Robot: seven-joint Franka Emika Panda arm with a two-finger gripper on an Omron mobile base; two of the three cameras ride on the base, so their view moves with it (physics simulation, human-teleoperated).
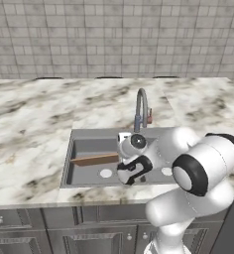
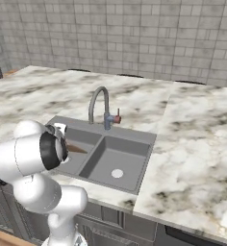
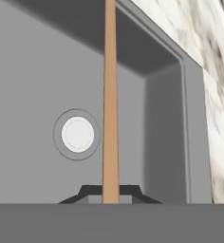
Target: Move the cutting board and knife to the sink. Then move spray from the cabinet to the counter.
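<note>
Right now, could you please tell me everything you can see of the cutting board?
The cutting board is a thin, flat, light-brown board that looks like wood. It is inside the left basin of the sink, above the drain, not lying flat on the bottom. The gripper is shut on its edge; the hand view looks along that edge as a narrow strip between the fingertips. Whether its far end touches the basin, I cannot tell.

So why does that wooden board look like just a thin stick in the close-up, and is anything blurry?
Hand view: the cutting board is seen edge-on, sharp, the sink wall behind it shaded. Left base view: the board's face shows, soft and grainy.
</note>
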